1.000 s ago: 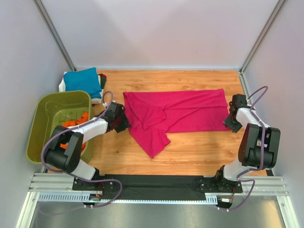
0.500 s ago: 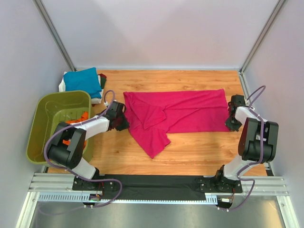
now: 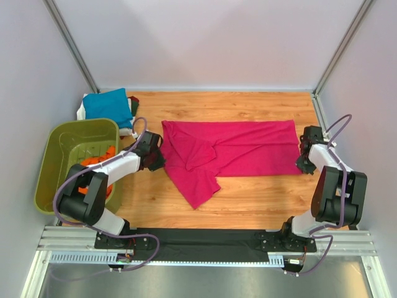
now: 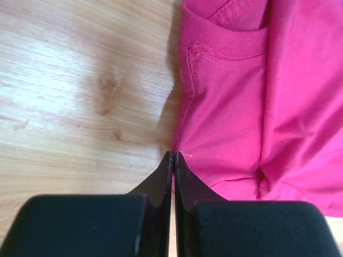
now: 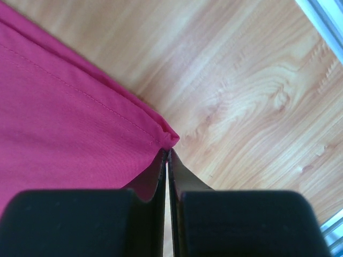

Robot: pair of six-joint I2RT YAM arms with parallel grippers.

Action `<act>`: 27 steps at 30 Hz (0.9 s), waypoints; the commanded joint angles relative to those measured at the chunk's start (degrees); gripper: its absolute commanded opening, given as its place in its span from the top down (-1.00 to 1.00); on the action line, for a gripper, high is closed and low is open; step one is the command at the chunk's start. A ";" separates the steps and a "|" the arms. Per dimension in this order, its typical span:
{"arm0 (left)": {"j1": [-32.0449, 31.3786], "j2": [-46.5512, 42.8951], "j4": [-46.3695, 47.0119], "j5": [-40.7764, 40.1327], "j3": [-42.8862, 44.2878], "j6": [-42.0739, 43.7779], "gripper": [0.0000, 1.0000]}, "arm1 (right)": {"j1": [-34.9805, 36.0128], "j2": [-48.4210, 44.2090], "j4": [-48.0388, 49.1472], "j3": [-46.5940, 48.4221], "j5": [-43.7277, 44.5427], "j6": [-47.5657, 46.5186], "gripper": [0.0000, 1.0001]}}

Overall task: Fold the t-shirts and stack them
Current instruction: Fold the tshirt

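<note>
A magenta-pink t-shirt point(image 3: 242, 149) lies spread across the middle of the wooden table, one flap hanging toward the near side. My left gripper point(image 3: 162, 165) is shut on its left edge; in the left wrist view the jaws point(image 4: 173, 156) meet on the seam of the pink cloth point(image 4: 241, 96). My right gripper point(image 3: 301, 168) is shut on the shirt's near right corner; in the right wrist view the hem corner point(image 5: 170, 137) bunches at the closed tips point(image 5: 168, 150). A folded teal-blue t-shirt point(image 3: 108, 104) rests on a white one point(image 3: 80, 112) at the back left.
An olive-green basket point(image 3: 62, 146) stands at the left edge with orange t-shirts point(image 3: 99, 161) inside, close to my left arm. Grey walls enclose the table on three sides. Bare wood point(image 3: 260, 198) shows in front of the pink shirt.
Both grippers have closed on the pink shirt's ends. The cloth is now drawn straighter, its right edge a little farther right and the near flap shifted slightly to the front and left.
</note>
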 commanded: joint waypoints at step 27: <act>-18.16 11.64 23.32 12.28 27.55 3.01 -0.23 | -0.30 -3.16 3.68 -7.23 -3.11 1.71 0.99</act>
